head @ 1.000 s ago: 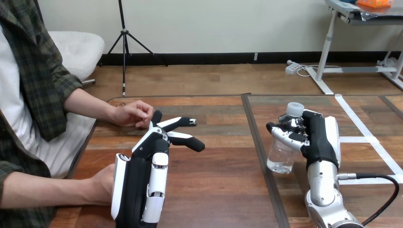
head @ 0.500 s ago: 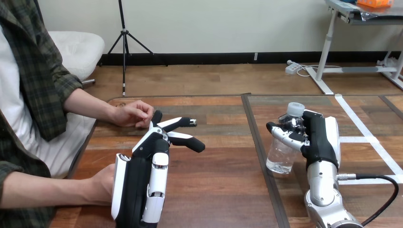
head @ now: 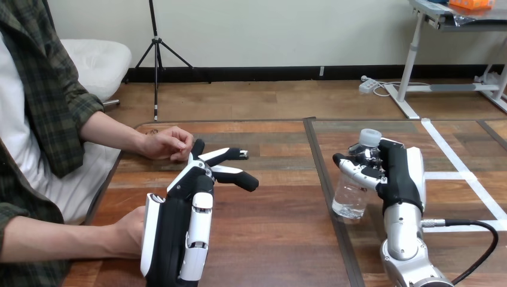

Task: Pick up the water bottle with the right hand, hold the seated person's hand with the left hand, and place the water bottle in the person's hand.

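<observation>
Pick-up step: clamps right hand round the water bottle, right of the table. Holds left hand open-fingered just beside the person's far-left hand. Next, likely: close on it, carry bottle over.

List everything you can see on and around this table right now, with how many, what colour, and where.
water bottle: one, clear with a white cap, upright, over the table's right half
table: one, brown wood, across the lower part of the view
tape lines: several, white, on the table's right end
person's hand at the far left: one, resting on the table's far left corner
person's hand at the near left: one, at the table's near left edge, beside the left robot hand
left robot hand: one, black and white, fingers straight, over the table's left half, fingertips close to the person's hand at the far left
right robot hand: one, black and white, fingers curled round the water bottle
</observation>
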